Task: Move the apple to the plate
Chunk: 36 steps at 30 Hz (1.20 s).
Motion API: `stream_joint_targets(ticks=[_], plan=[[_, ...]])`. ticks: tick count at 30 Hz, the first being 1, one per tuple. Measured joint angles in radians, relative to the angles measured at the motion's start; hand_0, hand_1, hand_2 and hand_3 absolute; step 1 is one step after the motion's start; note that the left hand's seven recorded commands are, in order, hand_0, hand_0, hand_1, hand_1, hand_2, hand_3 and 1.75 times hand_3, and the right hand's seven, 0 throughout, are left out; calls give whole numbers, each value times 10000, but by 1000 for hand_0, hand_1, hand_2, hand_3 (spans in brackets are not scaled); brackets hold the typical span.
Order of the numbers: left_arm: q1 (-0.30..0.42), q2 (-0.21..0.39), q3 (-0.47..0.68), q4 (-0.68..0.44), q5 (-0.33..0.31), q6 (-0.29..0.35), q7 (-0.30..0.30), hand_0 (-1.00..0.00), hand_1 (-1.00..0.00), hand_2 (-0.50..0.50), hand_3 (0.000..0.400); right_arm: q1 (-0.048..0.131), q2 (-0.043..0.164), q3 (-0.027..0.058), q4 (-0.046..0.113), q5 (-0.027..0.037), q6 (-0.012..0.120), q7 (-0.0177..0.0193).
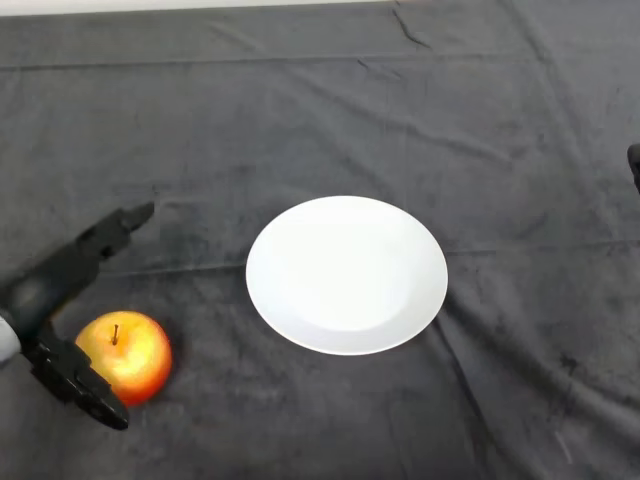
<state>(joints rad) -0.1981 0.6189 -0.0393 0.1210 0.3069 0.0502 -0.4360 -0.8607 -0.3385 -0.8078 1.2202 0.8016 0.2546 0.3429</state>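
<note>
A red and yellow apple (127, 355) stands on the dark cloth at the lower left, stem up. My left hand (45, 295) reaches around it from the left, open: the fingers (112, 234) stretch out beyond the apple's far side and the thumb (88, 388) lies along its near side. The fingers stand apart from the fruit; the thumb is right against its near edge. A white round plate (346, 273) sits bare in the middle of the table, to the right of the apple.
The dark cloth (330, 110) covers the whole table, with creases across the far part. A small black object (634, 165) shows at the right edge.
</note>
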Motion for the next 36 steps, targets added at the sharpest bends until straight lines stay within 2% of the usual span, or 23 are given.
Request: stream_joint_targets(ticks=[1, 2, 3, 4, 5, 20, 25, 31, 36], plan=[[-1, 0, -1, 2, 65, 49, 3, -565, 0, -282, 226, 0, 0, 0, 0, 0, 0, 0], [-1, 0, -4, 6, 93, 85, 12, -863, 0, -431, 345, 0, 0, 0, 0, 0, 0, 0], [-3, 0, -16, 10, 112, 102, 27, -1000, -278, -361, 400, 0, 0, 0, 0, 0, 0, 0], [-12, 1, -47, 11, 124, 115, 31, -1000, -580, -210, 400, 0, 0, 0, 0, 0, 0, 0], [-27, 1, -115, 11, 132, 120, 42, -1000, -1000, 0, 400, 0, 0, 0, 0, 0, 0, 0], [-190, -2, -349, 11, 31, 98, 28, -1000, -1000, 0, 400, 0, 1, 0, -2, 0, 0, -3], [-414, -9, -349, 33, -37, -293, 169, -1000, -1000, 0, 400, 0, 2, 0, -2, 0, 1, -5], [-1007, -309, -348, 59, -57, -1070, 1083, -1000, -1000, 0, 400, 0, 2, 2, -2, 1, 1, -7], [-1430, -947, -362, 433, 93, -2251, 2138, -1000, -1000, 0, 400, 0, 7, 3, -5, 1, 1, -9]])
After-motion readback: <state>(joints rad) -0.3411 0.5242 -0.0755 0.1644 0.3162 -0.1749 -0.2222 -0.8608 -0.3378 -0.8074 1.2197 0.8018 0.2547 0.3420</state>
